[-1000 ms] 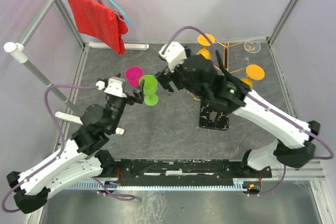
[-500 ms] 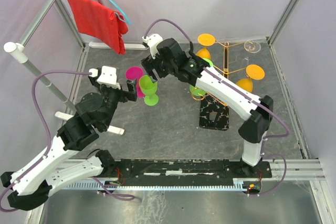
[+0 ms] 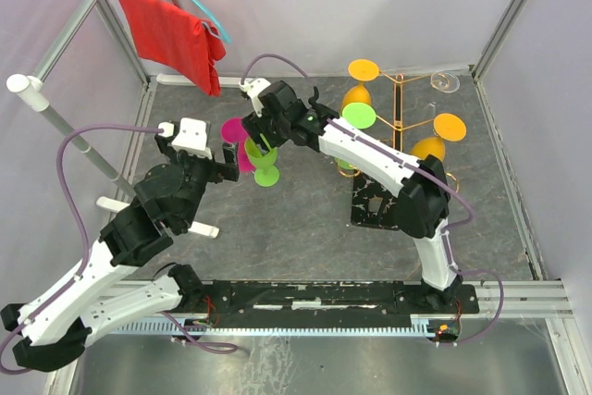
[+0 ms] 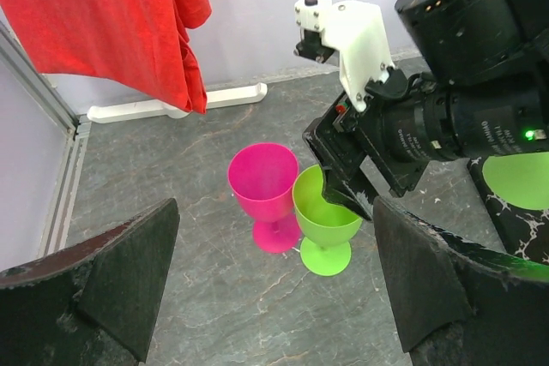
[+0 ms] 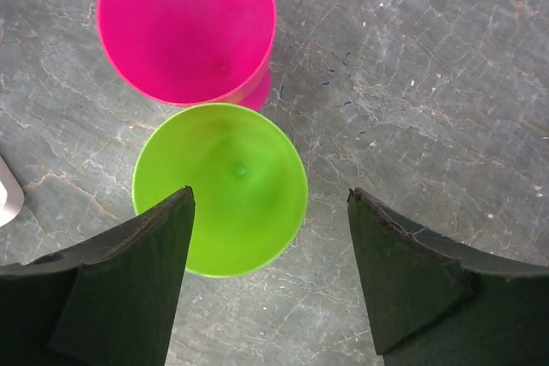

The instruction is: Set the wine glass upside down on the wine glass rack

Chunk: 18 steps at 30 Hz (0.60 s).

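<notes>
Since the right gripper (image 5: 270, 199) hangs over the green wine glass (image 5: 220, 188), jaws wide and gripping nothing, this looks like pickup. From above, the wine glass rack (image 3: 400, 108) is at 2 o'clock and the pink glass (image 5: 184, 23) crowds in at 10. Next it needs to close on green only. The left gripper (image 4: 274, 210) is wide open and empty.

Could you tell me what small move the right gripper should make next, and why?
Probably lower the right gripper slightly and close it on the green glass. Its jaws stand open just above that upright glass, one over its rim, and the pink glass stands beside it, so sideways motion risks a knock.
</notes>
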{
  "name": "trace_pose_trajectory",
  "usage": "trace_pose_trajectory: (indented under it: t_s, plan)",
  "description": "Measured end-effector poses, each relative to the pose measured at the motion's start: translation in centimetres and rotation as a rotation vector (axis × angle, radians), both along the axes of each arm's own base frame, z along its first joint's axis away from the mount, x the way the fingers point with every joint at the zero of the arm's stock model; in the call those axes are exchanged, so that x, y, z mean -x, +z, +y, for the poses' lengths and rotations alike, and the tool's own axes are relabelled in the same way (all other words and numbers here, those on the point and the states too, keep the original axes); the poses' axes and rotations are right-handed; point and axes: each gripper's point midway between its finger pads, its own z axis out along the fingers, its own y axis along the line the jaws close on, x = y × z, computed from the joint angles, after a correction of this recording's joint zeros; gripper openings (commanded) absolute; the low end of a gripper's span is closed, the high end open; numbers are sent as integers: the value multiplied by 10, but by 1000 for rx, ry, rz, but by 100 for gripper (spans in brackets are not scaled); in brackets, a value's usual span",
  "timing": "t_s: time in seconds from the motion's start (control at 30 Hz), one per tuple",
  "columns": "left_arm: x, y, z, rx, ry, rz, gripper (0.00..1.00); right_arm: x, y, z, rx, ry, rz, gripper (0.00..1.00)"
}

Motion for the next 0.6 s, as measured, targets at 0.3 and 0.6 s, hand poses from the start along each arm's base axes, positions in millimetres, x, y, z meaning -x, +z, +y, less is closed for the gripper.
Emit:
trace_pose_trajectory:
  t_s: [0.3, 0.6]
  plan:
    - [2, 3, 3, 9, 5, -7, 99, -8, -22, 4, 26, -15, 24, 57]
    - [2, 3, 5, 11, 15, -9, 99, -10, -30, 4, 43, -16, 34, 8]
